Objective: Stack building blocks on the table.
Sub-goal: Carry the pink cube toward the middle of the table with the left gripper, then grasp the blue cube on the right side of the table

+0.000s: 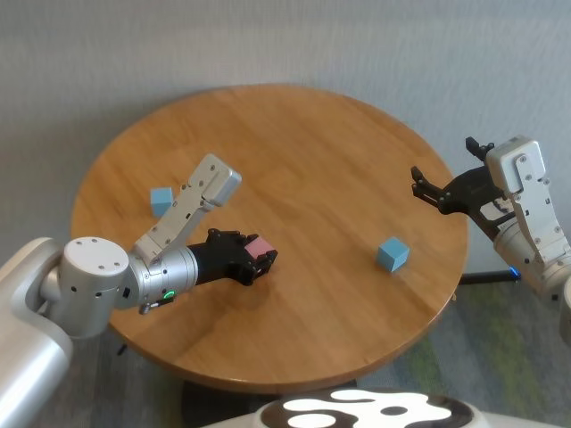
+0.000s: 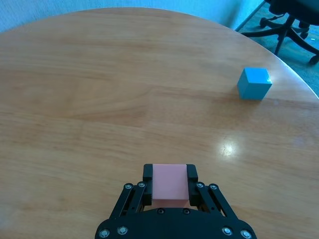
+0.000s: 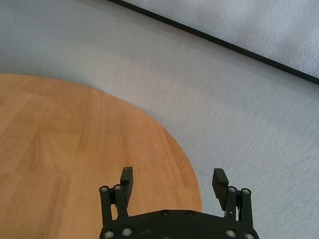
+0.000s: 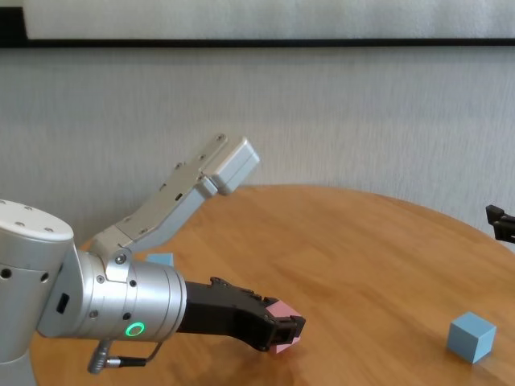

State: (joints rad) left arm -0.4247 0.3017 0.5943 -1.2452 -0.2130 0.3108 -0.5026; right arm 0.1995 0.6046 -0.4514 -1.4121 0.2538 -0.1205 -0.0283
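Observation:
My left gripper is shut on the pale pink block, holding it at or just above the round wooden table, left of centre. The pink block also shows between the fingers in the left wrist view and in the chest view. One light blue block sits on the table toward the right; it also shows in the left wrist view and the chest view. The other light blue block sits at the table's left, behind my left forearm. My right gripper is open and empty, over the table's right edge.
A grey carpeted floor surrounds the table. An office chair base stands beyond the table's far edge in the left wrist view. A dark patterned object lies at the near edge below the table.

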